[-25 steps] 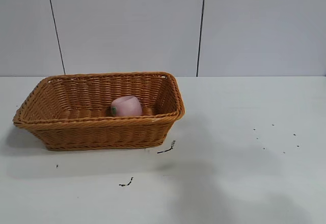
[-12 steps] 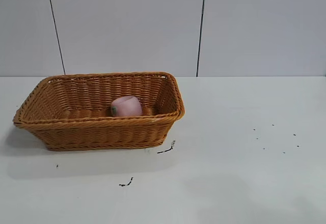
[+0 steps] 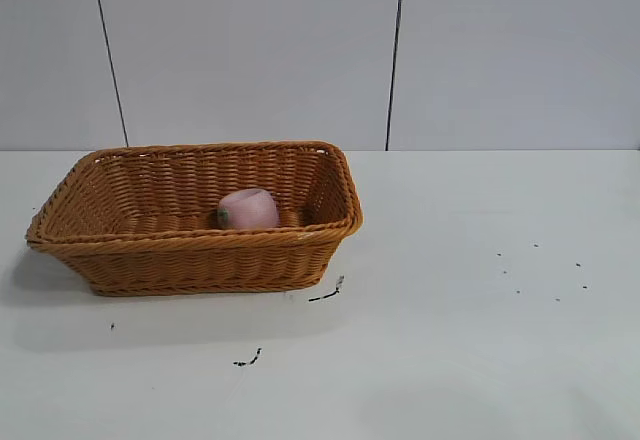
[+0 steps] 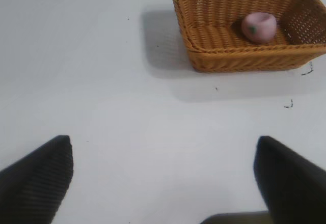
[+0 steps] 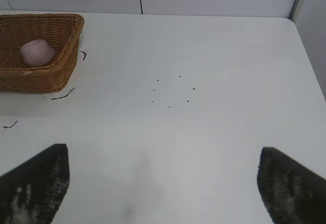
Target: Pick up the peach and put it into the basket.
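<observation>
Exterior view: basket point(image 3: 190, 222) on the left half of the white desk point(image 3: 480, 340), long side toward the camera. Peach point(image 3: 248, 208) inside it, resting on the woven floor right of centre, near the front wall, green stem mark turned sideways to the left. Short dark scuffs point(image 3: 328, 291) on the desk just off the basket's front right corner, another further forward, a scatter of tiny dark specks point(image 3: 540, 270) well to the right. Grey panelled wall point(image 3: 300, 50) behind. No arm or gripper in sight here; nothing between camera and basket.

Left wrist view: left gripper point(image 4: 163, 183) hovering over bare desk well apart from the basket point(image 4: 244, 56), its two dark fingers point(image 4: 35, 178) spread wide at the frame's corners, nothing between them. Peach point(image 4: 259, 27) plainly visible in the basket, stem mark showing, basket's shadow cast on the desk alongside.

Right wrist view: right gripper point(image 5: 163, 183) likewise above bare desk, fingers point(image 5: 290, 186) spread wide and empty, pads visibly worn and mottled. Basket point(image 5: 46, 61) only partly in frame, cut at the edge, peach point(image 5: 36, 52) inside with stem mark hidden from this side. Speck cluster point(image 5: 170, 89) ahead of the gripper, to the right of the basket, desk's far edge visible, and also the side wall panel, unseen in the other views.
</observation>
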Motion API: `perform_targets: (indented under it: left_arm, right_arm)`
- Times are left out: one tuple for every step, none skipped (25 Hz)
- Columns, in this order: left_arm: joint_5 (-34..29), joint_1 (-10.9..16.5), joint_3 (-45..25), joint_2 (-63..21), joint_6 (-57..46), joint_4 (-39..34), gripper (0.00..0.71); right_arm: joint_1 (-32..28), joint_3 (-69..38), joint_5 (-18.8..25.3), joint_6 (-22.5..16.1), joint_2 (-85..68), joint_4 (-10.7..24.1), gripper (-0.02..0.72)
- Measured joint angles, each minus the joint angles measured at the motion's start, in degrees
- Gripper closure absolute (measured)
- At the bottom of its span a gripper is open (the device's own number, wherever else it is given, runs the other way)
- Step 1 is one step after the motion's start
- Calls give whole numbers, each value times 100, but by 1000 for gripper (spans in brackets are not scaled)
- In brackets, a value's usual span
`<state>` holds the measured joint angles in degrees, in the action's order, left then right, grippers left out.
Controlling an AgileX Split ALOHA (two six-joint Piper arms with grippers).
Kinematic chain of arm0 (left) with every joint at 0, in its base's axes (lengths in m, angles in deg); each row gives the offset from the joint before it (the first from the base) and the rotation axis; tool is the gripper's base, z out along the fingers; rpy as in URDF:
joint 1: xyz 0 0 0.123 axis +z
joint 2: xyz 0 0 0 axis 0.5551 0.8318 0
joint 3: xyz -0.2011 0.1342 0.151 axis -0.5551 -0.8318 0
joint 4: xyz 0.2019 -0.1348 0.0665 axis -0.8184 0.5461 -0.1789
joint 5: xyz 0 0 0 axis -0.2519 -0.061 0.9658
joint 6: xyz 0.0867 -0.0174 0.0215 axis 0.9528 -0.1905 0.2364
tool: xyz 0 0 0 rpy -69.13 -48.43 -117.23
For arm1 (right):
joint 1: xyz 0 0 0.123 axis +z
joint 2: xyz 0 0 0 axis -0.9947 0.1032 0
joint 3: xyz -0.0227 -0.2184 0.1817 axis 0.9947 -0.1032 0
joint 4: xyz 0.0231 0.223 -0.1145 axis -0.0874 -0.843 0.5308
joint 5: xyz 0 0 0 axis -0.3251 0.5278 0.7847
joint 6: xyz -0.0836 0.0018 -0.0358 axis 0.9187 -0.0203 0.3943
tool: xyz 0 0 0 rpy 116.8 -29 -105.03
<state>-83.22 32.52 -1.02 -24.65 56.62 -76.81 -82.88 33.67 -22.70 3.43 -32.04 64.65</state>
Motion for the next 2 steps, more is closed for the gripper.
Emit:
perform_targets:
  left_arm:
    - [0, 0, 0, 0, 0, 0, 17]
    - [0, 0, 0, 0, 0, 0, 17]
  right_arm:
    - [0, 0, 0, 0, 0, 0, 8]
    - [0, 0, 0, 0, 0, 0, 8]
